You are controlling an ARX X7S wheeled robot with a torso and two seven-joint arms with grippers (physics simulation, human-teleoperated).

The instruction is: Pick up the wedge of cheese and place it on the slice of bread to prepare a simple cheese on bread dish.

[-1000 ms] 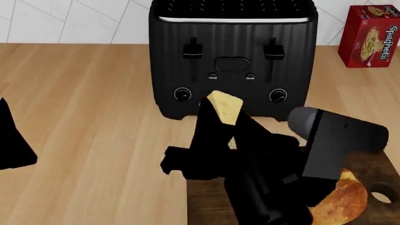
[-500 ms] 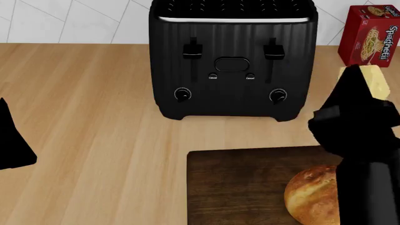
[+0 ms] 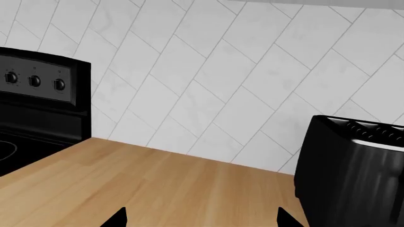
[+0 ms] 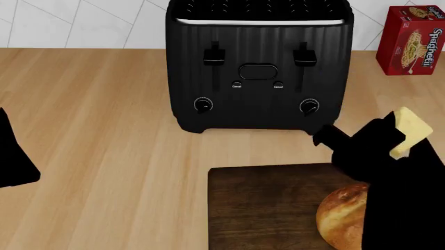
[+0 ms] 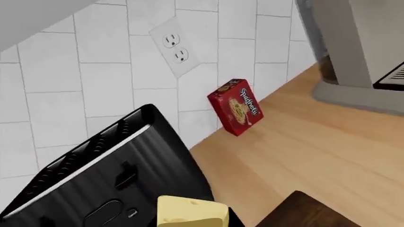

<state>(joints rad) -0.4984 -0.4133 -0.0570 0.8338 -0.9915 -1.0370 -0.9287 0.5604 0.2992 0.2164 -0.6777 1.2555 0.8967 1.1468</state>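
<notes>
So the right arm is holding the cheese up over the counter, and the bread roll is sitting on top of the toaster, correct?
Not quite. The right arm does hold the cheese up, but the bread roll sits on the dark cutting board in front of the toaster, not on top of it. The head view shows this.

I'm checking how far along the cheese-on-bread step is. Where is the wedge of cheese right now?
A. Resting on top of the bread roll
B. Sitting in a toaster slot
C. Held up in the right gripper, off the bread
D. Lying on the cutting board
C: in the head view the wedge of cheese sits clamped in the right gripper, raised beside the toaster, apart from the slice of bread on the cutting board.
</notes>
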